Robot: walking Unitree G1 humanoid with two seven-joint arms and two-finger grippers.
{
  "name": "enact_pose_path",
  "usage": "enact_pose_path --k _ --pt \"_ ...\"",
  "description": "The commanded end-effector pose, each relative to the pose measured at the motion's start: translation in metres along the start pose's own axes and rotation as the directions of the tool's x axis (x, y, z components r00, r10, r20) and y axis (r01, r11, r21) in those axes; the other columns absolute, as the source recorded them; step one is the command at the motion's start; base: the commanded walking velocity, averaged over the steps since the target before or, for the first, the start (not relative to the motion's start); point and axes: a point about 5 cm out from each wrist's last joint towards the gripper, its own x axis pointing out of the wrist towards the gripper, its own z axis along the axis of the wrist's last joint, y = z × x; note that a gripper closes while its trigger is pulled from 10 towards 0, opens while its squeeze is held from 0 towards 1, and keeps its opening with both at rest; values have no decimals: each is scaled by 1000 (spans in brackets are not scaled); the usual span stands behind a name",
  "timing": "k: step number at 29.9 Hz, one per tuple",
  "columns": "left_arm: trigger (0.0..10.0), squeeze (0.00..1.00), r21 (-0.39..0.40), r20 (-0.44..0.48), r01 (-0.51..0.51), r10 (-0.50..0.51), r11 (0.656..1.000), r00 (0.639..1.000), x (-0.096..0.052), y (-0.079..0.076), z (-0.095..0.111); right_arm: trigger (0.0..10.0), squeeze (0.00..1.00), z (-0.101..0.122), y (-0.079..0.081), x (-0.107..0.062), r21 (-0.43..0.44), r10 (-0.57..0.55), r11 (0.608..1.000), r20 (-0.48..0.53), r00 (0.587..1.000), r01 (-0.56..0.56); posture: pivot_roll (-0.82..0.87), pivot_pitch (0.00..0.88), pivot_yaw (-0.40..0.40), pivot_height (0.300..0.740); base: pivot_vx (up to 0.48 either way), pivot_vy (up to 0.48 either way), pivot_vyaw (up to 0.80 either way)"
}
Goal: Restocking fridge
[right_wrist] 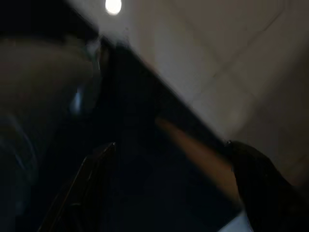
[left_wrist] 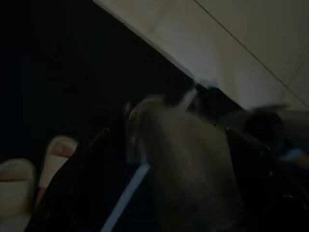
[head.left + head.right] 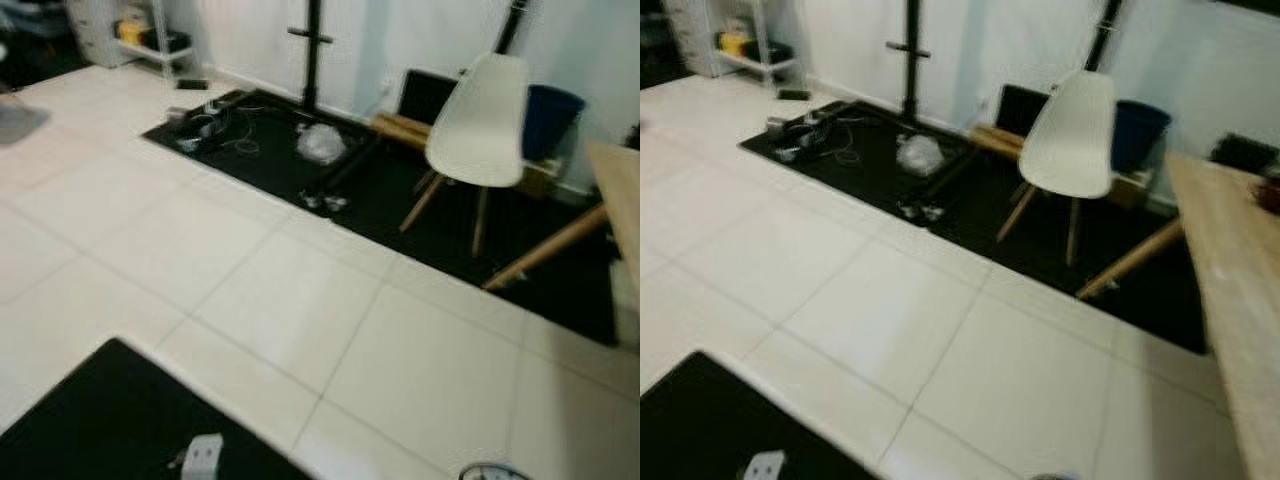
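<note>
Grippers hang low over the floor, both w/ fingers spread and nothing between them. L gripper (image 2: 169,133): wrist view very dark; past the fingers (image 2: 79,186) a blurred grey shape, tile floor (image 2: 251,43) beyond, and two pale rounded shapes (image 2: 57,153) off to one side, too dim to identify. R gripper (image 1: 171,143): fingers (image 1: 263,186) wide apart above a dark mat edge and pale tiles; rest too murky to tell.

Head views, slightly blurred: cream tile floor up front, w/ corner of a near black mat (image 3: 110,420) at the robot's left, a small white-grey part of the robot's arm above it. Further off, a far black mat (image 3: 400,200) holds loose cables (image 3: 215,125) and a crumpled clear plastic bag (image 3: 320,143). White chair (image 3: 480,120) on wooden legs stands on that mat, front toward camera. Blue bin (image 3: 550,118) just behind the chair. Wooden table (image 3: 1235,290) runs along the robot's right, one slanted leg reaching onto the mat. Black pole stand (image 3: 313,50) against the white wall; shelf unit (image 3: 150,40) w/ a yellow item at far left.
</note>
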Motion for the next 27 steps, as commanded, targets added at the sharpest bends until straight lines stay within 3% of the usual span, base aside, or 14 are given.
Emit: enact_pose_path --k 1,4,27 --pt "10000 0 -12 -56 2 -3 1000 998 -2 -1 -15 10000 0 -1 8 1 6 14 1000 3 1000 -14 78 11 -92 740 311 0 0" --pt "10000 0 -12 -56 2 -2 1000 998 -2 -1 -15 10000 0 0 10 2 0 18 1000 0 1000 -18 78 11 -91 740 307 0 0" --pt "10000 0 -7 -59 5 -5 1000 998 -2 -2 -16 10000 0 2 -2 0 -1 5 1000 -8 1000 -5 80 4 -91 740 305 0 -718"
